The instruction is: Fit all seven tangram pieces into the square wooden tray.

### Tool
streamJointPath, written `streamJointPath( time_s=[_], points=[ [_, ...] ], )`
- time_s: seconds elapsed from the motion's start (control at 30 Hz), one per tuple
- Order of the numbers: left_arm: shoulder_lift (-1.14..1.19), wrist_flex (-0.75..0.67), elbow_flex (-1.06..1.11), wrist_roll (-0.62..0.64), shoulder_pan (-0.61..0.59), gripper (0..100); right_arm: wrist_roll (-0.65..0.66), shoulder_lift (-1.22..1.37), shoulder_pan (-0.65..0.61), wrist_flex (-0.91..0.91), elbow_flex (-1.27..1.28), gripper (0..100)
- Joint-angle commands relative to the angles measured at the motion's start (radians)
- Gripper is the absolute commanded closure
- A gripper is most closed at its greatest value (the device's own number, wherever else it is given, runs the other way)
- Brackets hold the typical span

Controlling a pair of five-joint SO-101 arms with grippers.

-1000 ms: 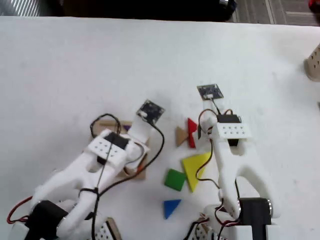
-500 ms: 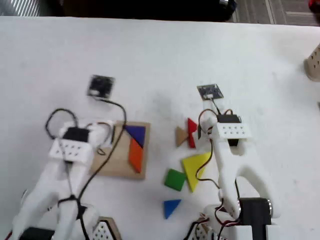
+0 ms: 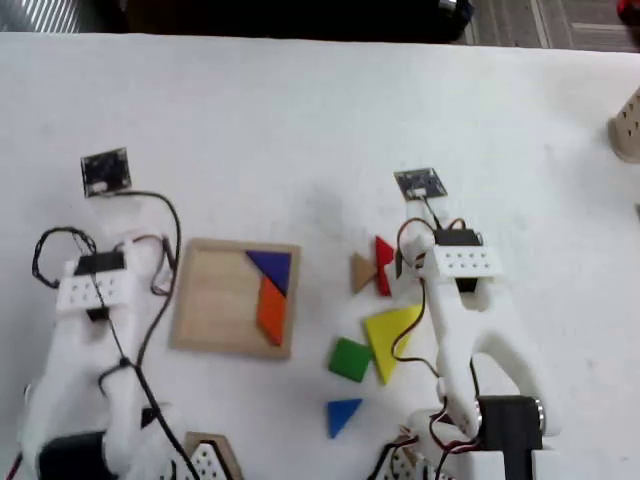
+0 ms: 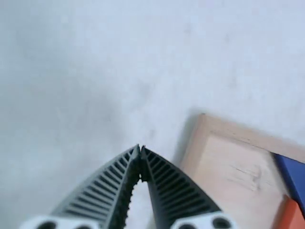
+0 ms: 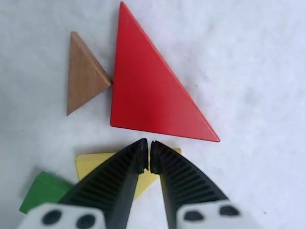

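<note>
The square wooden tray (image 3: 213, 300) lies left of centre and holds a dark blue triangle (image 3: 271, 268) and an orange piece (image 3: 270, 308) along its right side. My left gripper (image 4: 140, 151) is shut and empty over the bare table, just off a corner of the tray (image 4: 224, 160). A red triangle (image 5: 145, 90) and a small wooden triangle (image 5: 83, 74) touch tip to edge. My right gripper (image 5: 147, 143) is shut and empty, with its tips between the red triangle and the yellow triangle (image 5: 95, 164). The green square (image 3: 350, 359) and a light blue triangle (image 3: 342, 414) lie nearer the front.
The left arm (image 3: 95, 285) stands left of the tray and the right arm (image 3: 460, 262) right of the loose pieces. A pegged wooden block (image 3: 627, 125) sits at the far right edge. Open white table stretches behind both arms.
The left arm swung left off the tray, uncovering the dark blue and orange pieces in it. The right arm and the loose pieces have not moved.
</note>
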Motion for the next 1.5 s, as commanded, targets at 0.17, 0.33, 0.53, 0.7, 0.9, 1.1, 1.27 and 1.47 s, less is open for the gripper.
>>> streamJointPath(
  time_s=[0.17,0.33,0.53,0.7,0.9,1.1,1.27,1.47],
  points=[
    [0.303,0.147,-0.273,-0.109,-0.007,83,0.009,-0.044,-0.004,-0.016,-0.008,98.0],
    [0.364,0.167,-0.313,-0.107,-0.007,78,0.009,-0.044,-0.004,-0.016,-0.008,98.1],
    [0.364,0.178,-0.293,-0.112,0.047,80,0.009,-0.044,-0.004,-0.016,-0.008,98.1],
    [0.364,0.249,-0.284,-0.109,0.150,81,0.009,-0.045,-0.004,-0.016,-0.008,98.1],
    [0.349,0.253,-0.307,-0.107,0.151,85,0.009,-0.045,-0.004,-0.016,-0.008,98.1],
    [0.213,0.201,-0.215,-0.109,0.145,85,0.009,-0.045,-0.007,-0.016,-0.008,98.1],
    [0.033,0.137,-0.077,-0.114,0.166,85,0.009,-0.044,-0.010,-0.016,-0.006,98.1],
    [0.012,0.109,-0.018,-0.114,0.255,85,0.009,-0.044,-0.010,-0.016,-0.005,98.1]
  ],
)
